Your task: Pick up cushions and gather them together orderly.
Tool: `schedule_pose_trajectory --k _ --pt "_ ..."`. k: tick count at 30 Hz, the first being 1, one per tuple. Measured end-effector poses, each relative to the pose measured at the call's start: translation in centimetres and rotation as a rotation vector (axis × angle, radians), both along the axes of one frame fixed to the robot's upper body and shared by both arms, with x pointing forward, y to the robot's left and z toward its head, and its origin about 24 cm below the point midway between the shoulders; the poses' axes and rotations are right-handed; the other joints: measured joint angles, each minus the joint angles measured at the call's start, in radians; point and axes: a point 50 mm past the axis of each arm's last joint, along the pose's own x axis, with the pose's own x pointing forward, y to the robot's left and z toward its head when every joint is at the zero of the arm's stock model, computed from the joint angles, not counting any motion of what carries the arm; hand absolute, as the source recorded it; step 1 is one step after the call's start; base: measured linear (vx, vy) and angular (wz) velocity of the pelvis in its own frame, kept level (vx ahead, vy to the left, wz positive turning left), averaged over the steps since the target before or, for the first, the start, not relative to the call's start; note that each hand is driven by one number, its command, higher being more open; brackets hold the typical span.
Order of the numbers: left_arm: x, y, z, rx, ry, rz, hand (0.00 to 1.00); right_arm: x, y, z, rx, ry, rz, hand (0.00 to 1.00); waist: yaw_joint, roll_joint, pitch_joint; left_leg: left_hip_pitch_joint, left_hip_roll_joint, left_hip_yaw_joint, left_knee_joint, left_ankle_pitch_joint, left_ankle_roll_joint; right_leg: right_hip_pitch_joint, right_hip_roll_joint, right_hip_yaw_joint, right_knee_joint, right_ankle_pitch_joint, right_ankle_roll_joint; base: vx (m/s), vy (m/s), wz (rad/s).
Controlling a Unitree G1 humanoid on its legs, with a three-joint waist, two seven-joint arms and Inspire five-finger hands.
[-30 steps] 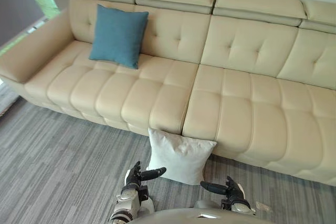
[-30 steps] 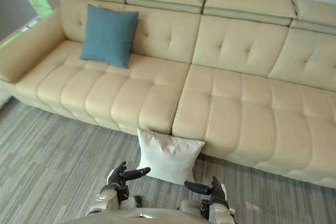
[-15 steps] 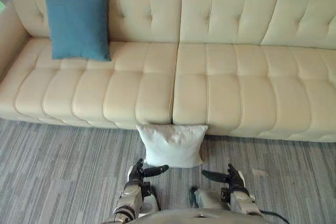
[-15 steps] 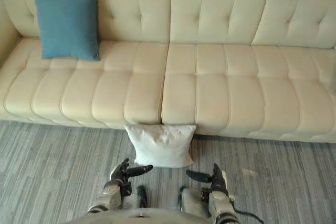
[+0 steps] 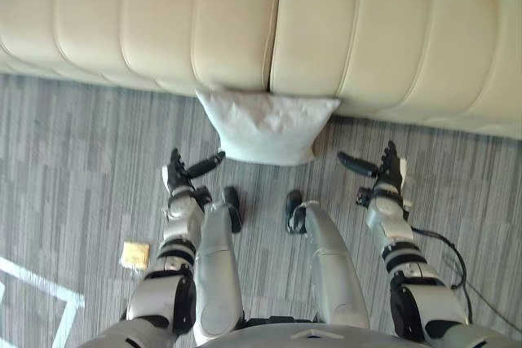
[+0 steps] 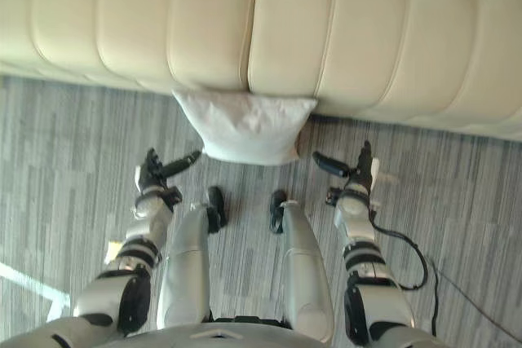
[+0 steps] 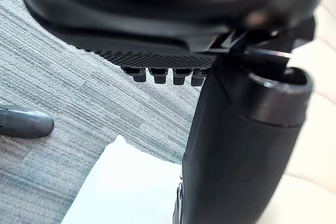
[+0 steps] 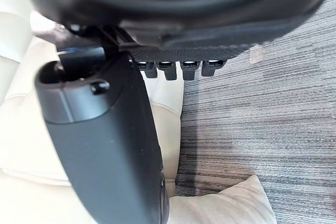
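Observation:
A white cushion (image 5: 265, 126) stands on the grey carpet and leans against the front of the beige sofa (image 5: 326, 30), under the seam between two seats. My left hand (image 5: 183, 173) hovers low by the cushion's left corner, open, with its thumb pointing toward the cushion. My right hand (image 5: 379, 173) hovers off the cushion's right corner, open as well, thumb turned inward. Neither hand touches the cushion. In the left wrist view the cushion (image 7: 131, 187) shows past the thumb (image 7: 236, 150). The right wrist view shows a corner of the cushion (image 8: 226, 205).
The sofa's seat front runs across the far side of the view. A small yellowish scrap (image 5: 134, 254) lies on the carpet to my left, and a white line (image 5: 41, 287) crosses the floor at the near left.
The camera has tipped down, so the blue cushion and the sofa back have left the view. Both hands have spread apart to either side of the white cushion.

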Motion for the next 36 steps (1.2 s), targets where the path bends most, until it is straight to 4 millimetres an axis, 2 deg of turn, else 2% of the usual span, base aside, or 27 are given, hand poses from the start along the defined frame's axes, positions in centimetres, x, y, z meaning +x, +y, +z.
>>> schedule_pose_trajectory --k 1,3,4,6,7,8,12,13,14,15,16,18,24,26,30,33,36 --pt "0.3 0.1 0.6 0.004 -0.016 0.001 1.0 0.4 0.2 0.5 0.0 -0.015 0.004 1.0 0.0 -0.002 0.002 -0.027 0.0 -0.004 0.011 0.002 0.004 -0.025 -0.003 -0.002 0.014 0.0 0.0 -0.16 0.022 0.22" --pt "1.6 0.5 3.1 0.024 -0.086 -0.001 1.0 2.0 0.8 3.3 0.002 -0.092 0.02 1.0 0.0 -0.005 0.015 -0.13 -0.012 -0.023 0.056 0.013 0.013 -0.124 -0.019 -0.011 0.066 -0.002 0.004 -0.15 0.032 0.28" --pt "2.4 0.5 4.7 0.047 -0.127 -0.012 1.0 3.0 1.1 5.3 0.011 -0.148 0.029 1.0 -0.001 -0.005 0.017 -0.199 -0.016 -0.032 0.081 0.022 0.018 -0.19 -0.03 -0.017 0.098 -0.002 0.004 -0.12 0.028 0.26" --pt "2.9 0.3 6.0 0.064 -0.162 -0.023 1.0 3.6 1.3 6.9 0.007 -0.187 0.036 1.0 0.001 -0.006 0.021 -0.242 -0.017 -0.037 0.099 0.027 0.019 -0.23 -0.034 -0.019 0.118 -0.002 0.004 -0.1 0.027 0.17" --pt "3.7 -0.2 7.7 0.096 -0.204 -0.05 1.0 4.5 1.9 9.2 0.021 -0.248 0.052 1.0 0.003 -0.006 0.031 -0.299 -0.02 -0.045 0.125 0.033 0.016 -0.282 -0.042 -0.024 0.146 0.002 -0.002 -0.07 0.031 0.12" --pt "3.8 -0.3 8.1 0.101 -0.213 -0.055 1.0 4.7 2.1 9.7 0.023 -0.262 0.055 1.0 0.002 -0.006 0.033 -0.309 -0.022 -0.047 0.129 0.035 0.016 -0.293 -0.045 -0.025 0.152 0.002 -0.002 -0.07 0.042 0.17" --pt "5.6 -3.0 12.7 0.163 -0.323 -0.143 1.0 5.9 3.6 14.3 0.007 -0.375 0.088 1.0 0.001 -0.008 0.04 -0.412 -0.037 -0.06 0.154 0.05 0.021 -0.39 -0.064 -0.032 0.189 0.002 -0.002 -0.01 0.05 0.16" --pt "5.7 -3.2 12.9 0.168 -0.33 -0.148 1.0 5.9 3.8 14.5 0.005 -0.38 0.091 1.0 0.001 -0.008 0.04 -0.418 -0.038 -0.061 0.155 0.051 0.021 -0.395 -0.064 -0.033 0.19 0.002 -0.002 0.02 0.056 0.13" --pt "6.0 -3.8 14.1 0.179 -0.359 -0.165 1.0 6.1 4.1 15.4 -0.001 -0.4 0.096 0.0 0.0 -0.008 0.04 -0.437 -0.042 -0.065 0.156 0.054 0.021 -0.413 -0.068 -0.035 0.193 0.002 -0.002 0.03 0.068 0.14" --pt "6.3 -4.8 15.7 0.192 -0.406 -0.185 1.0 6.2 4.7 16.3 0.003 -0.424 0.1 0.0 -0.006 -0.009 0.041 -0.458 -0.049 -0.07 0.152 0.059 0.019 -0.431 -0.074 -0.039 0.193 0.002 -0.002 0.02 0.047 0.16" --pt "6.3 -5.1 16.1 0.198 -0.419 -0.194 0.0 6.2 4.8 16.6 0.004 -0.429 0.099 0.0 -0.007 -0.01 0.043 -0.461 -0.05 -0.07 0.151 0.061 0.019 -0.434 -0.076 -0.04 0.193 0.002 -0.002 0.04 0.053 0.13" --pt "6.4 -7.0 18.1 0.204 -0.487 -0.222 0.0 6.3 5.6 17.5 0.026 -0.451 0.096 0.0 -0.012 -0.01 0.043 -0.48 -0.054 -0.08 0.15 0.062 0.017 -0.444 -0.079 -0.05 0.189 0.003 -0.004 0.05 0.049 0.08" --pt "6.1 -9.8 19.3 0.18 -0.537 -0.232 0.0 6.2 6.8 18.1 0.035 -0.464 0.07 0.0 -0.019 -0.01 0.043 -0.486 -0.061 -0.085 0.147 0.064 0.015 -0.446 -0.083 -0.053 0.186 0.003 -0.004 0.04 0.039 0.04" --pt "6.0 -10.0 19.2 0.171 -0.533 -0.213 0.0 6.1 6.7 18.0 0.033 -0.463 0.066 0.0 -0.022 -0.01 0.043 -0.485 -0.059 -0.086 0.153 0.065 0.016 -0.445 -0.083 -0.054 0.188 0.004 -0.004 0.01 0.037 0.0" --pt "5.9 -9.7 18.8 0.173 -0.513 -0.181 0.0 5.2 7.3 16.3 -0.023 -0.458 0.118 0.0 -0.025 -0.01 0.043 -0.47 -0.052 -0.091 0.163 0.065 0.015 -0.427 -0.078 -0.06 0.192 0.006 -0.007 -0.01 0.047 -0.05" --pt "5.4 -9.9 17.6 0.184 -0.498 -0.19 0.0 4.3 7.9 15.0 -0.017 -0.461 0.153 0.0 -0.029 -0.01 0.042 -0.424 -0.051 -0.091 0.158 0.065 0.015 -0.382 -0.077 -0.06 0.185 0.006 -0.007 -0.01 0.022 -0.02" --pt "4.4 -9.6 16.4 0.176 -0.506 -0.191 0.0 3.0 7.6 13.7 0.001 -0.476 0.163 0.0 -0.034 -0.01 0.04 -0.334 -0.05 -0.086 0.125 0.067 0.013 -0.293 -0.07 -0.059 0.151 0.014 -0.009 -0.04 0.02 -0.08"
